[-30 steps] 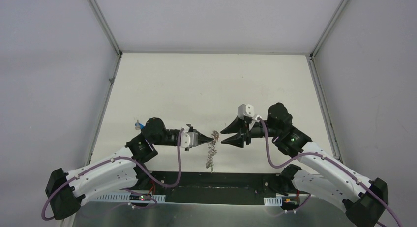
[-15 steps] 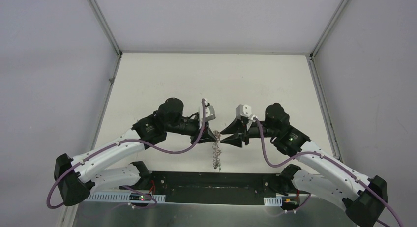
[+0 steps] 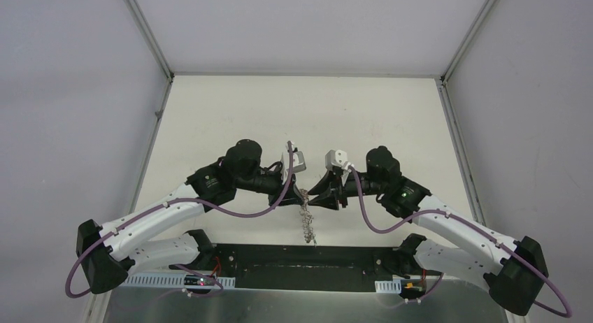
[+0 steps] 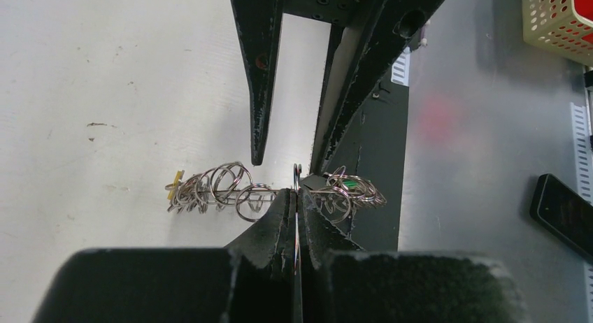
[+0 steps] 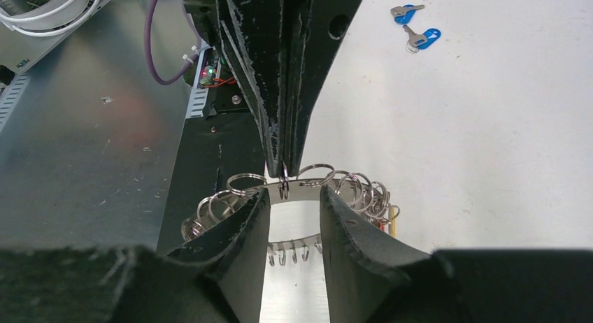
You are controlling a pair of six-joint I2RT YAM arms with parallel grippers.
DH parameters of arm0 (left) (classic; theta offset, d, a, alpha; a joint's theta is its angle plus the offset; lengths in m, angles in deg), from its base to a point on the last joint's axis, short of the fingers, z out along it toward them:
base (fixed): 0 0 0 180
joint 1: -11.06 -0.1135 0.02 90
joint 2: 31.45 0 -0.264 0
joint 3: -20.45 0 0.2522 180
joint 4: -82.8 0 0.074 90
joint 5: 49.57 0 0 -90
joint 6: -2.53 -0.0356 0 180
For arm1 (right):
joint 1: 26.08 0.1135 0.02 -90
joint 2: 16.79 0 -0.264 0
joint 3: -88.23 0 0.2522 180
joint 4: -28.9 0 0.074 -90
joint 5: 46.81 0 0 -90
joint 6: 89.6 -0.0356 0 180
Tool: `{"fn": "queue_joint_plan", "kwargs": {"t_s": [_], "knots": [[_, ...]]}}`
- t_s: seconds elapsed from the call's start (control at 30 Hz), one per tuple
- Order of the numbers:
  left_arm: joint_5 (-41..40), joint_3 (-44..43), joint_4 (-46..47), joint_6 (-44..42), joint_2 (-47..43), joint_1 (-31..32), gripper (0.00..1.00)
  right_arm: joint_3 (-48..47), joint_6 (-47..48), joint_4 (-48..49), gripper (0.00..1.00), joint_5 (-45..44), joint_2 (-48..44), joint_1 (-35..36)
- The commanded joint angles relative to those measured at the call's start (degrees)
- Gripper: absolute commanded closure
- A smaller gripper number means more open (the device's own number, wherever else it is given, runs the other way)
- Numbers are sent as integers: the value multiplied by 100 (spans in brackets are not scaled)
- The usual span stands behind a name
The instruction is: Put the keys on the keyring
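The keyring (image 3: 306, 221) hangs in the air over the table's (image 3: 294, 113) near edge, midway between the two arms. A yellow tag (image 4: 174, 181) and a green tag (image 4: 347, 186) sit among its wire loops. The left gripper (image 4: 294, 201) is pinched tight on the ring's band. The right gripper (image 5: 294, 196) straddles the band, its fingers spread apart. Two blue-tagged keys (image 5: 428, 36) lie on the table, well apart from the ring.

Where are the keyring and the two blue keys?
keyring (image 5: 302, 194), right wrist view, on its flat band.
upper blue key (image 5: 401, 16), right wrist view, on its blue head.
lower blue key (image 5: 429, 36), right wrist view, on its blue head.
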Motion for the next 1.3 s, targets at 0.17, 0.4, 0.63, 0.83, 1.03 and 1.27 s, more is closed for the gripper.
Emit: {"fn": "queue_joint_plan", "kwargs": {"t_s": [0.17,0.4,0.63,0.83,1.03,1.27], "knots": [[-24,-307,264,12,-159,46,100,-276,-145,562,65,164,137,193],[-9,-304,265,28,-151,54,100,-343,-272,625,99,83,328,235],[-65,-192,264,33,-258,52,100,-373,-459,609,100,-76,377,251],[-151,-106,275,45,-373,49,100,-296,-628,647,100,-257,298,252],[-313,-6,275,73,-430,52,100,-247,-817,673,39,-596,91,252],[-552,264,271,-127,-667,49,100,-96,-744,745,1,-728,-315,252]]}}
